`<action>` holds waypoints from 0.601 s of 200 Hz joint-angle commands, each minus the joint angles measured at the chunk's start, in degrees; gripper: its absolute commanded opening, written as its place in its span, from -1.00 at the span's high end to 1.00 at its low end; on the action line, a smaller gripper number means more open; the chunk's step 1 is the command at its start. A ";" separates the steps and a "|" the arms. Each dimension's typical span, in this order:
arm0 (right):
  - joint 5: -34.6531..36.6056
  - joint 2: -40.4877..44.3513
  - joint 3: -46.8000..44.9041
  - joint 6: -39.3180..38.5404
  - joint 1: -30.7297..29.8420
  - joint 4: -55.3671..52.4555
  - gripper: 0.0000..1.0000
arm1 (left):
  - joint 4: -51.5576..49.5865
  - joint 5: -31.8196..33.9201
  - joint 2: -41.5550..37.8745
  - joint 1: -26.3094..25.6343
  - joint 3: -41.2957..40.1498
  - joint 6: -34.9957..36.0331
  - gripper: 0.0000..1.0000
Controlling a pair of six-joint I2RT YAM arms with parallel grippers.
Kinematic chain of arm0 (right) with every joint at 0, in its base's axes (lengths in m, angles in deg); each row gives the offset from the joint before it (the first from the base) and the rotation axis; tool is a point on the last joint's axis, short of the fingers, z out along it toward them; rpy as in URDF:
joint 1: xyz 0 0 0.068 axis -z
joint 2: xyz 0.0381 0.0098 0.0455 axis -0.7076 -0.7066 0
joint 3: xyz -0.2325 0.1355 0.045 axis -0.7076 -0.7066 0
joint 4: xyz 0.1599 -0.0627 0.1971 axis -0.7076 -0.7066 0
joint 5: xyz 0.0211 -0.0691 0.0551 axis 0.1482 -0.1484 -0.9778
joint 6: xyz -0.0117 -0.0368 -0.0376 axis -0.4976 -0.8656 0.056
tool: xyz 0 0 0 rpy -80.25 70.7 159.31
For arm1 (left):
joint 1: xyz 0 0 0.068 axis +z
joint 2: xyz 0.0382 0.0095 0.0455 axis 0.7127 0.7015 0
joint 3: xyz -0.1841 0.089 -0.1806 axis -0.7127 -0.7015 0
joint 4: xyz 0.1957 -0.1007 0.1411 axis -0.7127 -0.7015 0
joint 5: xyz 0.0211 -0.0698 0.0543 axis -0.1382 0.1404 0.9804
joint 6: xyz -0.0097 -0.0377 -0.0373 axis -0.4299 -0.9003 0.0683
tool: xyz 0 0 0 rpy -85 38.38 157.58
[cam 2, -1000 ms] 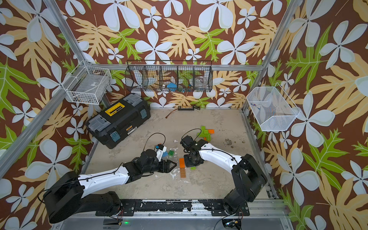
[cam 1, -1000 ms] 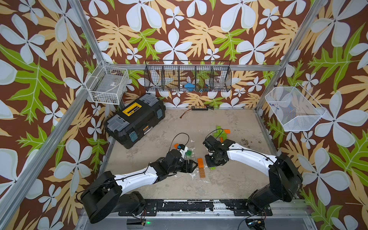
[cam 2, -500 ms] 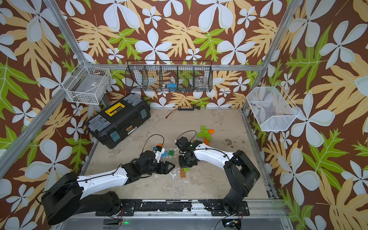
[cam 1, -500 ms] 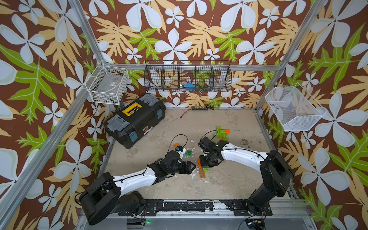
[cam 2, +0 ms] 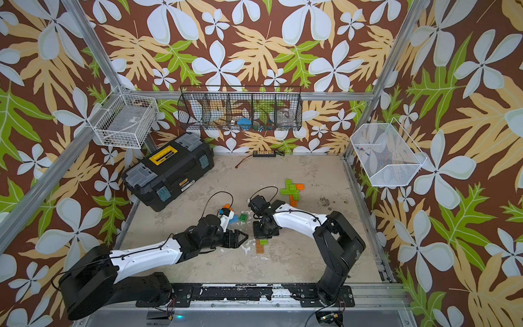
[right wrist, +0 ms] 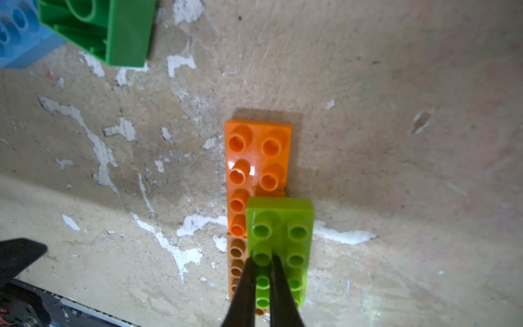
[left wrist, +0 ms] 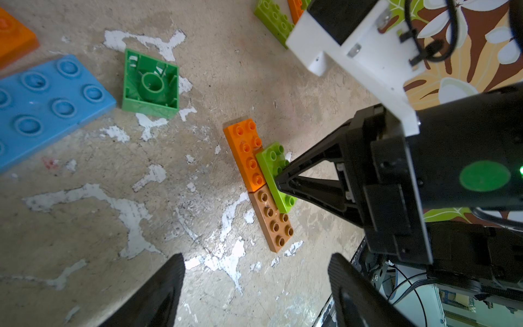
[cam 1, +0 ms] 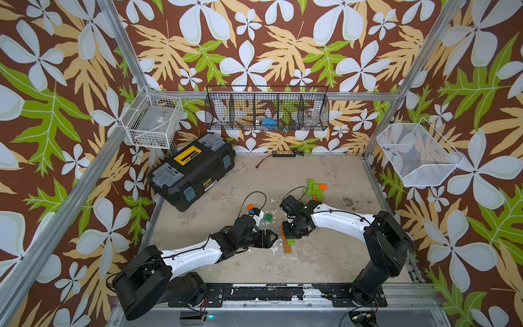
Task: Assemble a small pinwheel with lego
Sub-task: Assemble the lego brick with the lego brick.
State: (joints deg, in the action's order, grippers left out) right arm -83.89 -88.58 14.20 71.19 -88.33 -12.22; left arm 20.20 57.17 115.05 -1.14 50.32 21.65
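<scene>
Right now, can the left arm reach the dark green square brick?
Probably yes. The dark green square brick lies uncovered on the table beside the blue plate, and nothing stands between it and the open left gripper.

Fig. — legible text: none. Toolbox (cam 1: 192,170), approx. 10 o'clock on the table (cam 1: 325,175) in both top views: yellow handle plate (cam 1: 187,154) w/ a dark printed strip, too small to read; small yellow-black label (cam 1: 208,183) on its front wall, approx. 5 o'clock from the plate, also unreadable. Orange lego brick (right wrist: 259,158), right wrist view: studs show no lettering that can be made out. Green round disc (left wrist: 484,176), left wrist view: no mark legible.
</scene>
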 commanded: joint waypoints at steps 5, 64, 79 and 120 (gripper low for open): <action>3.79 -1.37 -0.45 1.19 -0.21 -1.41 0.79 | 1.04 -0.47 -0.36 0.09 -0.26 0.28 -0.64; 8.10 -4.38 1.37 2.92 -3.50 -3.99 0.79 | 1.27 -0.47 -0.43 0.09 -0.61 0.28 -0.64; 9.32 -6.29 3.10 2.74 -4.98 -5.49 0.80 | 1.10 -0.23 -0.82 0.14 -0.78 0.28 -0.64; 9.27 -8.56 3.77 2.39 -6.37 -5.99 0.80 | 0.05 0.91 -2.96 0.53 -1.83 0.15 -0.64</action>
State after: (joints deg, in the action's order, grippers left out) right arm -74.12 -94.37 19.40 74.12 -94.30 -17.18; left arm 20.20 57.26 113.04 -0.98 48.85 21.65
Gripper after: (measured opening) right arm 0.099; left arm 0.823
